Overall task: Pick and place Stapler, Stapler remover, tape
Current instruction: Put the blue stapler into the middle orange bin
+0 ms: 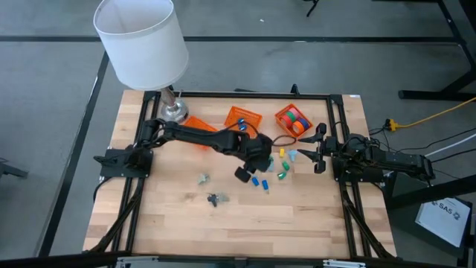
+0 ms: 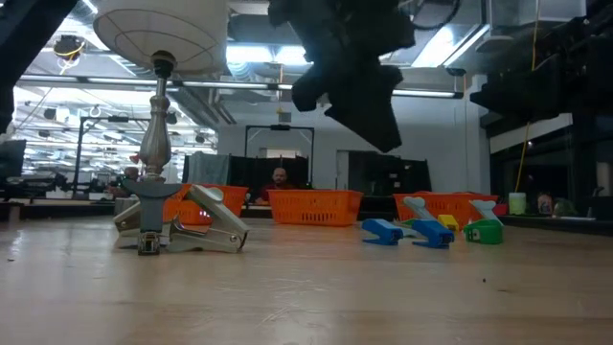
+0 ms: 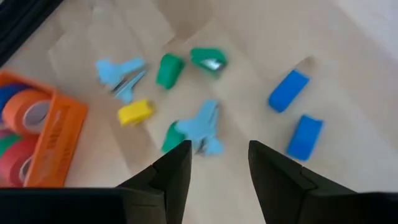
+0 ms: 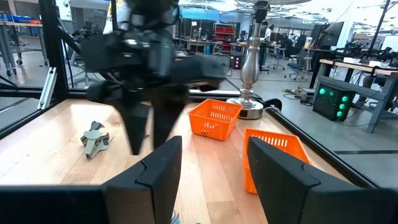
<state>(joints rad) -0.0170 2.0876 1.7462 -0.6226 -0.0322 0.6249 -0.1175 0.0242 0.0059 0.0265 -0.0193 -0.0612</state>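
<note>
Low view puts us right at table height: nearest is a grey metal stapler remover (image 2: 182, 228) lying on the wooden table (image 2: 306, 297), with the lamp base (image 2: 153, 144) standing behind it. Further back sit small blue staplers (image 2: 383, 232), a yellow one (image 2: 445, 226) and a green one (image 2: 486, 231), and behind those a row of orange baskets (image 2: 314, 205).

Left gripper (image 3: 217, 162) hangs above the cluster, fingers parted with nothing between them! Just beneath its tips lies a light-blue stapler remover (image 3: 202, 124), beside a green stapler (image 3: 169, 70); two blue staplers (image 3: 297, 115) lie off to one side, all loose on the wood.

From overhead, the left arm reaches across to mid-table, its gripper (image 1: 249, 171) over that scatter. The tape rolls (image 1: 296, 121), orange, red and green, sit in the basket at the far right. The right gripper (image 1: 316, 152) waits at the table's right side, fingers apart and empty, near the cluster.
</note>
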